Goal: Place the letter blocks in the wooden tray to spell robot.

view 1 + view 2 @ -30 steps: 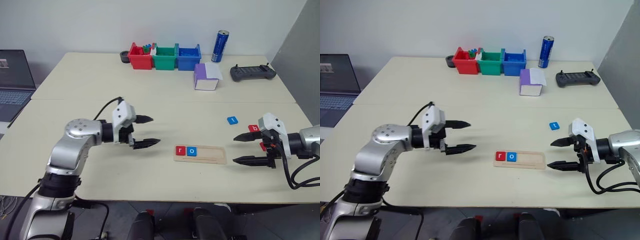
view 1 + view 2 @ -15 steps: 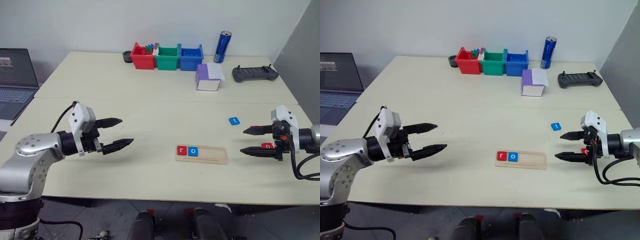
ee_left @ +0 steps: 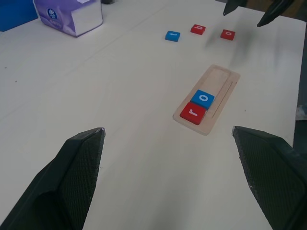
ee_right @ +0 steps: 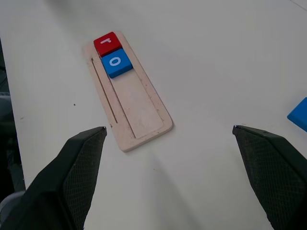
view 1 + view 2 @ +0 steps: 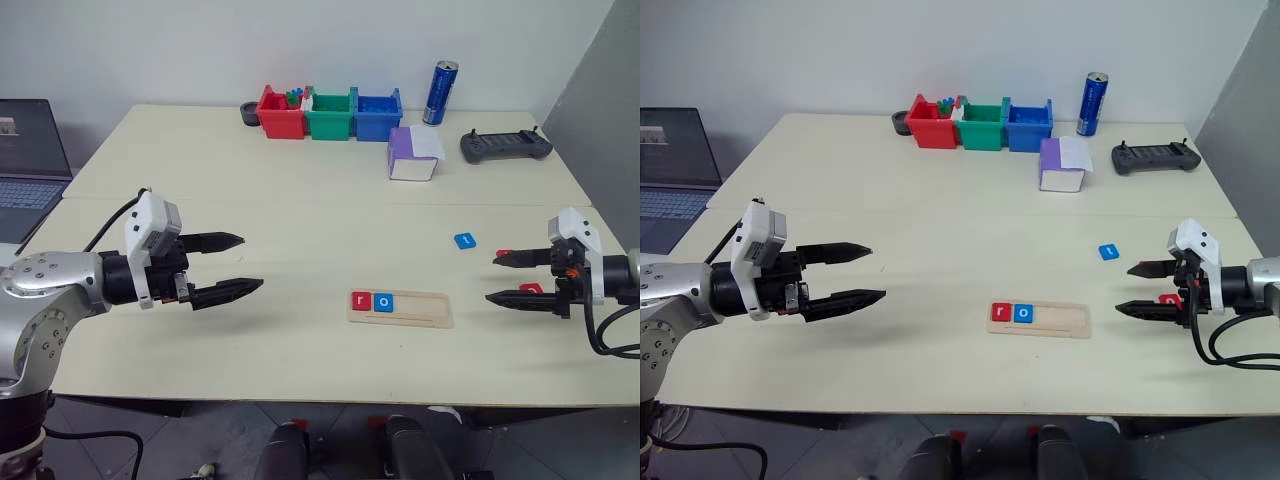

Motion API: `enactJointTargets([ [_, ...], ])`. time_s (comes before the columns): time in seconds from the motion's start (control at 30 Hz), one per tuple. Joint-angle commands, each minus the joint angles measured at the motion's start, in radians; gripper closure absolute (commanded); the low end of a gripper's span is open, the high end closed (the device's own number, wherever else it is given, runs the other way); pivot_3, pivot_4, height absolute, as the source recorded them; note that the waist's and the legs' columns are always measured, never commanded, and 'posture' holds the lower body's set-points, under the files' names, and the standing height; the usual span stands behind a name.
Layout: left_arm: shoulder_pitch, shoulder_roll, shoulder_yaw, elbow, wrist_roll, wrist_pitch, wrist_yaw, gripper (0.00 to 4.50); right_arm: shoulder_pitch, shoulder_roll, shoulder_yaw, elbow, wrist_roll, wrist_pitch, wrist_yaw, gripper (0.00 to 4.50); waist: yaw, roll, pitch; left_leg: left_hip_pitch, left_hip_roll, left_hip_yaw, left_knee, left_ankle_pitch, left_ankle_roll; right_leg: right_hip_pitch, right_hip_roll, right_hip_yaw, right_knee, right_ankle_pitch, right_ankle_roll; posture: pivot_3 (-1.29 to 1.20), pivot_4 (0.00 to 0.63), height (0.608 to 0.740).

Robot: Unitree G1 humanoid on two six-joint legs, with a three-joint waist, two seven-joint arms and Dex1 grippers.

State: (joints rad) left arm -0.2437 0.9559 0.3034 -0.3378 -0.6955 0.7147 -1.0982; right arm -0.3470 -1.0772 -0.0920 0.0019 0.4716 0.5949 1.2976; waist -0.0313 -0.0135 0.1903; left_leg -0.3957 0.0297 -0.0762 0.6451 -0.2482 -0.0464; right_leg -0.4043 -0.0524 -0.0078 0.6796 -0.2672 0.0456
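Observation:
The wooden tray (image 5: 425,309) lies at the front middle of the table. A red "r" tile (image 5: 361,301) and a blue "o" tile (image 5: 385,302) fill its left end. A blue "t" tile (image 5: 465,241) lies loose behind and to the right of the tray. Two red tiles, "b" (image 3: 197,29) and "o" (image 3: 228,34), lie on the table by my right gripper (image 5: 492,279), which hovers open and empty to the right of the tray. My left gripper (image 5: 250,261) hangs open and empty well to the left of the tray.
Red (image 5: 281,113), green (image 5: 330,113) and blue (image 5: 377,113) bins line the far edge, with a blue can (image 5: 442,92) beside them. A purple-and-white box (image 5: 413,154) and a black controller (image 5: 505,146) sit at the back right. A laptop (image 5: 30,160) stands at far left.
My left gripper has drawn back to the left, away from the tray. The right gripper has shifted a little to the right. Both stay open, and the tiles have not moved.

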Motion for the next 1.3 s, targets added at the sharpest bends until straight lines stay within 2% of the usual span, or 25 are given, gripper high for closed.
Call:
enactJointTargets([
  [0.03,-0.021,0.012,0.010,-0.035,-0.023,0.000,0.009,0.01,-0.013,-0.019,-0.035,-0.020,-0.004,-0.012,-0.010,0.00,0.000,0.000,0.000,0.000,0.000,0.000,0.000,0.000,0.000,0.000,0.000,0.000,0.000,0.000,0.000,0.00,0.150,0.740],
  [0.47,-0.045,0.009,-0.019,-0.016,-0.034,-0.009,0.007,0.01,0.008,-0.009,-0.058,-0.045,0.000,-0.010,-0.052,0.00,0.000,0.000,0.000,0.000,0.000,0.000,0.000,0.000,0.000,0.000,0.000,0.000,0.000,0.000,0.000,0.00,0.150,0.740],
  [0.7,-0.048,0.005,-0.024,-0.008,-0.039,-0.011,-0.002,0.01,0.007,0.022,-0.069,-0.047,-0.046,0.019,-0.209,0.00,0.000,0.000,0.000,0.000,0.000,0.000,0.000,0.000,0.000,0.000,0.000,0.000,0.000,0.000,0.000,0.00,0.150,0.740],
  [1.03,-0.044,-0.004,-0.043,-0.001,-0.032,-0.018,-0.013,0.01,0.040,0.068,-0.225,0.067,-0.026,0.128,-0.377,0.00,0.001,0.000,0.000,0.000,0.000,0.000,0.000,0.000,0.000,0.000,0.000,0.000,0.000,0.003,-0.005,0.00,0.150,0.740],
  [1.3,-0.058,0.000,-0.065,0.015,-0.033,-0.025,-0.034,0.01,0.099,0.097,-0.228,0.035,-0.023,0.211,-0.458,0.00,0.000,0.000,0.000,0.000,0.000,0.000,0.000,0.000,0.000,0.000,0.000,0.000,0.000,0.003,-0.005,0.00,0.150,0.740],
])
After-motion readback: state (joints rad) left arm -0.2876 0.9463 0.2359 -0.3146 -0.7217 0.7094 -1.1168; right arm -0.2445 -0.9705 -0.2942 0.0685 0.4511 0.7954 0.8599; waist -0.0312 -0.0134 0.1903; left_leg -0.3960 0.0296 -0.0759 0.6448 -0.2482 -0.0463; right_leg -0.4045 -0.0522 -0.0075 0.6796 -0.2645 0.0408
